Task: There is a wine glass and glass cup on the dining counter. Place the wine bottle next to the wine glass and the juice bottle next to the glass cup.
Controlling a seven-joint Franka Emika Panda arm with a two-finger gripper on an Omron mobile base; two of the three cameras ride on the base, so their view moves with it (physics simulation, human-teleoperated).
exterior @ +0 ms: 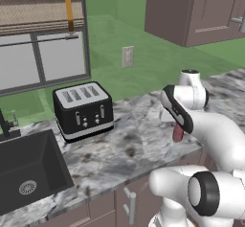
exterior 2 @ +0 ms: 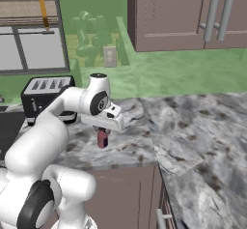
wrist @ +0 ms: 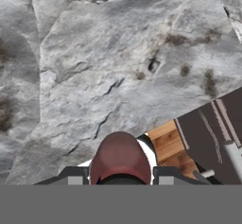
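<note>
Juice bottle (exterior 2: 102, 138) clenched in hand (exterior 2: 102, 132), hanging upright, long axis vertical, clear above worktop (exterior 2: 193, 126) nr its front edge. In hand view bottle (wrist: 120, 158) sits at 6 o'clock. Toaster (exterior: 83, 110) well off. Glass cup's direction: can't tell.

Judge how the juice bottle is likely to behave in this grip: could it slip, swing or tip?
The juice bottle looks small and squat, so probably light and rigid. It hangs from the gripper above the marbled worktop, held near its top, so it might swing slightly. Its smooth rounded body could slip under a loose grip.
</note>
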